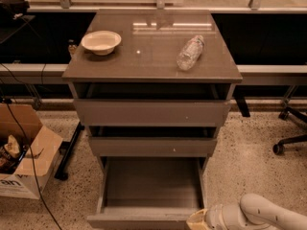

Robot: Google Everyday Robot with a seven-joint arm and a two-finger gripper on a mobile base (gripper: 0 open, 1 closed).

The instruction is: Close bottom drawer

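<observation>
The white rounded arm (268, 215) is reaching in low from the right, lying nearly level; its cream-tipped gripper (195, 220) is sitting at the right front corner of the pulled-out, handleless grey-brown bottom drawer (144, 219), which is lying just to its left; whether it is open or closed cannot be told.

A white bowl (101, 41) sits on the left of the cabinet top (144, 63), well apart from a clear plastic bottle (190, 52) lying on its side at the right. An open cardboard box (29, 155) stands on the speckled floor (254, 162) at left, and an office chair base (289, 131) at right. The gripper (196, 220) is at the bottom edge, right of centre.
</observation>
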